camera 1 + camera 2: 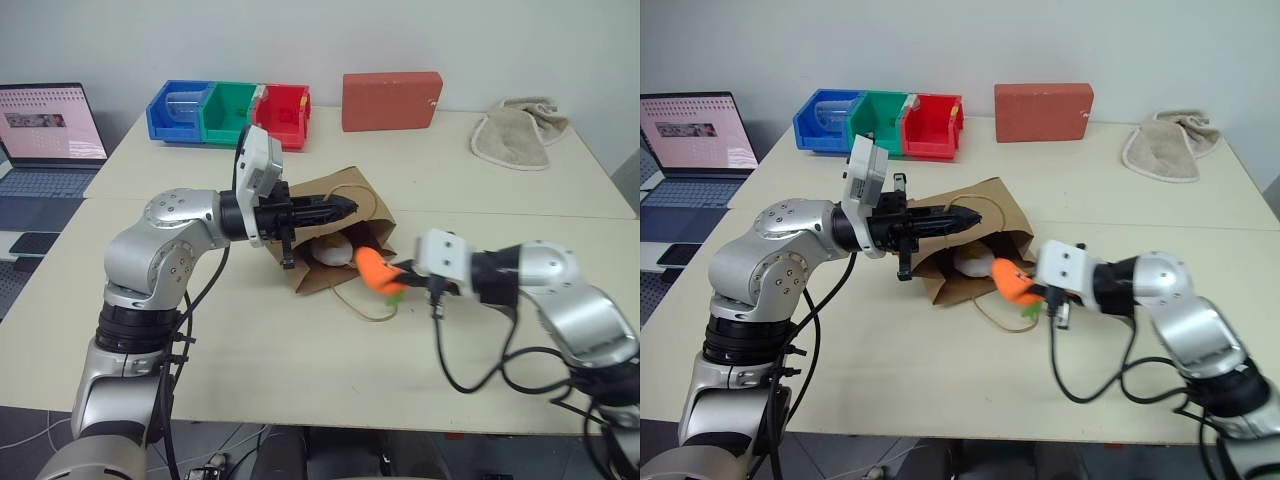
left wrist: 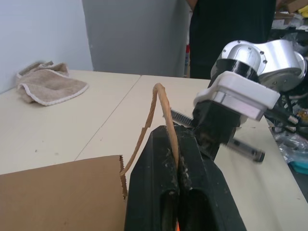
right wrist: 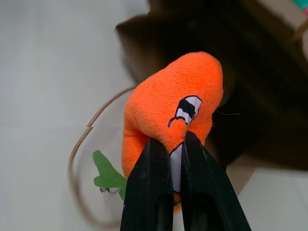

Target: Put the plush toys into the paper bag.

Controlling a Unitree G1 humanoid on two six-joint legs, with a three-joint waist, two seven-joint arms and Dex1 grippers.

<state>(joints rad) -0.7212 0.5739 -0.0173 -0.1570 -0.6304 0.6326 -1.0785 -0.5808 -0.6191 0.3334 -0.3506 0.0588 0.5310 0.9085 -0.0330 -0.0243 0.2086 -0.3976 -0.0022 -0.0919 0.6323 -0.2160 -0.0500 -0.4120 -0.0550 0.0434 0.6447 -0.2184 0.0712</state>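
The brown paper bag (image 1: 985,198) lies on its side at the middle of the table, its mouth facing my right arm. My left gripper (image 1: 345,208) is shut on the bag's upper twisted handle (image 2: 161,103) and holds the top edge up. A white egg-shaped plush toy (image 1: 330,252) rests inside the bag. My right gripper (image 1: 405,272) is shut on the orange carrot plush toy (image 3: 173,106), pinching it near its eye. The carrot hangs right at the bag's mouth, its green leaves (image 3: 108,173) trailing behind.
The bag's lower handle loop (image 1: 365,305) lies on the table under the carrot. At the back stand blue, green and red bins (image 1: 230,112), a red block (image 1: 392,100) and a beige towel (image 1: 515,135). A laptop (image 1: 45,140) sits far left. A person in dark clothes (image 2: 231,24) stands beyond the table.
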